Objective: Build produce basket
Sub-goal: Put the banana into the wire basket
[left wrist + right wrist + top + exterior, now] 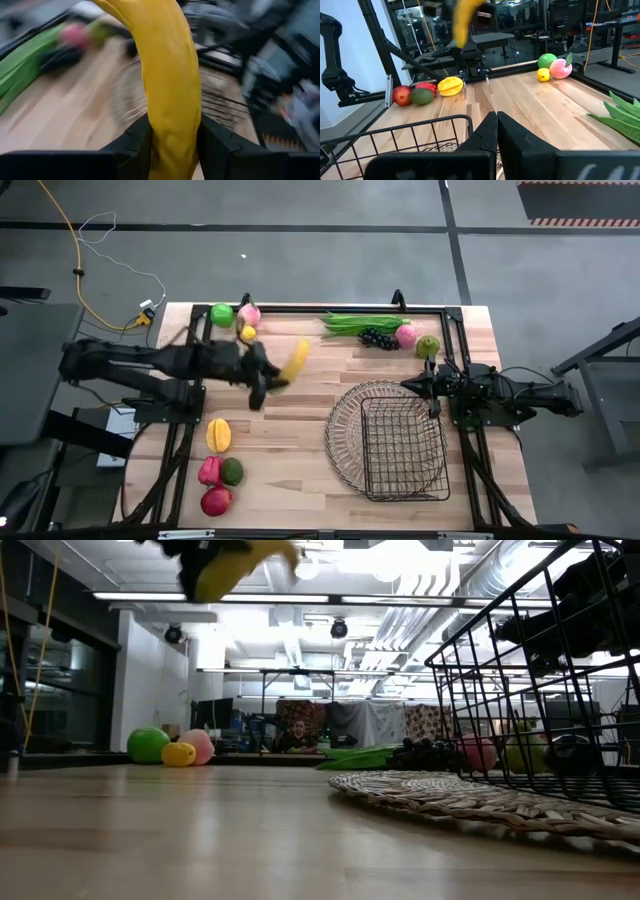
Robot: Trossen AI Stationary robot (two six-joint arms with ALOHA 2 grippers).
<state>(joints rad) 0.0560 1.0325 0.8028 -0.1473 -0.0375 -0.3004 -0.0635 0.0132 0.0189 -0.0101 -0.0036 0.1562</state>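
Banana (170, 90) sits clamped between the two fingers (132, 145) of my left gripper (262, 387), held up off the table with its free end jutting ahead of me. From the low camera it hangs high above the wood (235, 562), so nothing drags. To do this carry well, I judge I should keep the squeeze firm near the fruit's lower end, travel level toward the basket (392, 442), and only ease down once the banana is over the deep mesh centre, not the flared rim, where it could roll off. The long fruit may swing, so a slow approach seems wise.

Outward from my left gripper: the basket lies well apart, across the table on the far side from my arm, with bare boards between. My right gripper (432, 392) waits right at the basket's rim, its fingers closed together and holding nothing; I should watch for crowding it on arrival. Ahead of me on the left near the table edge rest a green apple (221, 314), a peach (249, 313) and a lemon (248, 332).
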